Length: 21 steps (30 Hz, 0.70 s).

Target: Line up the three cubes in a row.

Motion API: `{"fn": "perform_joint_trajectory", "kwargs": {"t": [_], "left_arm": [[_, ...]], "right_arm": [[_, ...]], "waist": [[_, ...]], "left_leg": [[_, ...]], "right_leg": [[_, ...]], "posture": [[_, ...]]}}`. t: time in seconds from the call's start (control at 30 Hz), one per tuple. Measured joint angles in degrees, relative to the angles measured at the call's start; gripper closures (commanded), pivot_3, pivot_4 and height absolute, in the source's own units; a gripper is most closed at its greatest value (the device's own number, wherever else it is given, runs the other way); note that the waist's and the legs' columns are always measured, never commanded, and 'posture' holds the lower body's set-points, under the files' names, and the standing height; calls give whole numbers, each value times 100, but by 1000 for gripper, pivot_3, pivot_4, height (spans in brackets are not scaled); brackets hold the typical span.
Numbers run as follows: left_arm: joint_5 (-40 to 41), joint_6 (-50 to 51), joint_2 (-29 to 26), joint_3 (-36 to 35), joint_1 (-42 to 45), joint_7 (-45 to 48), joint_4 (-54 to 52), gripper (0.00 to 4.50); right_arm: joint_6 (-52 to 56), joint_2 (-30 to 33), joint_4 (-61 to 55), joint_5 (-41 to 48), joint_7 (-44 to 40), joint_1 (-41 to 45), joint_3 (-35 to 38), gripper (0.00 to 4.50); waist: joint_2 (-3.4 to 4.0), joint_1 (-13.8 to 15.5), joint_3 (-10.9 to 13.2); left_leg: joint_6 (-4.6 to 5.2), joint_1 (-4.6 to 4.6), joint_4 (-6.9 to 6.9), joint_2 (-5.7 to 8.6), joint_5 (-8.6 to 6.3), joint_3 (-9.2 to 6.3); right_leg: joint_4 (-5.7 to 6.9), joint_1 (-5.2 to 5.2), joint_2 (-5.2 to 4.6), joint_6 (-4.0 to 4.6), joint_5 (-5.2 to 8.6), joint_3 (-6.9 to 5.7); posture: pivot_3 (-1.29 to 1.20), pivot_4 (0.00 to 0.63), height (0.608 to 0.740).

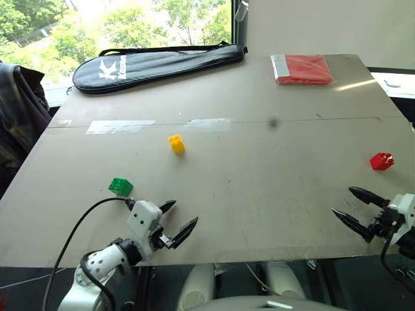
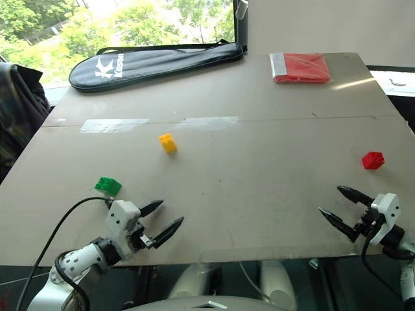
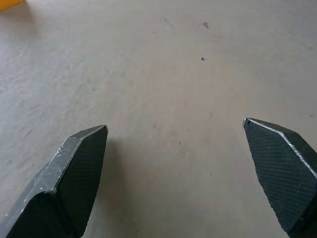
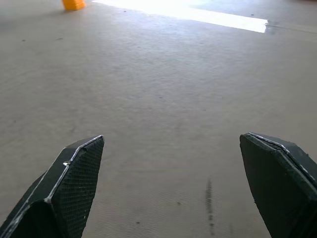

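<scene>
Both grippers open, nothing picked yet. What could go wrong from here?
1. The red brick sits close to the table's right edge; a nudge from the right gripper might knock it off.
2. The green brick, yellow brick and red one lie far apart, so the row needs long carries.

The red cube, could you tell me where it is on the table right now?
The red cube sits alone near the table's right edge in the head views, just beyond the open right gripper, far from the yellow cube.

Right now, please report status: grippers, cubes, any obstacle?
Left gripper and right gripper open, empty. Green cube, yellow cube, red cube scattered, no row yet. Nothing between them.
</scene>
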<state>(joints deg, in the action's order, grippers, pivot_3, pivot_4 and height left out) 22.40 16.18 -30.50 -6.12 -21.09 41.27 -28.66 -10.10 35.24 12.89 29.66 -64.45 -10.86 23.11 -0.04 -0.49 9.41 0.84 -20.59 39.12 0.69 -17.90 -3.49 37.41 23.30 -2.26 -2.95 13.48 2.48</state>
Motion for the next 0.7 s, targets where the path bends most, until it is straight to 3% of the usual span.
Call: {"fn": "perform_joint_trajectory", "kwargs": {"t": [0.13,0.37,0.7], "left_arm": [[327,487,-521,266,1160,422,-286,22],[1087,1390,-975,469,2566,768,-630,22],[1543,2094,-1201,571,3333,768,-944,22]], "right_arm": [[391,-19,-248,-259,1388,-127,455,0],[1235,-68,-206,-533,2875,468,633,0],[1462,8,1320,-844,3261,2033,436,0]], "waist": [[2,-23,0],[3,-85,3],[3,-67,6]], "left_leg": [[-1,0,0,2,1,5],[-1,-1,-1,3,1,14],[-1,-11,-3,6,1,9]], "right_leg": [[2,0,0,0,-1,4],[5,8,6,-20,-13,13],[2,14,13,-21,-14,13]], "posture": [[0,150,740],[0,150,740],[0,150,740]]}}
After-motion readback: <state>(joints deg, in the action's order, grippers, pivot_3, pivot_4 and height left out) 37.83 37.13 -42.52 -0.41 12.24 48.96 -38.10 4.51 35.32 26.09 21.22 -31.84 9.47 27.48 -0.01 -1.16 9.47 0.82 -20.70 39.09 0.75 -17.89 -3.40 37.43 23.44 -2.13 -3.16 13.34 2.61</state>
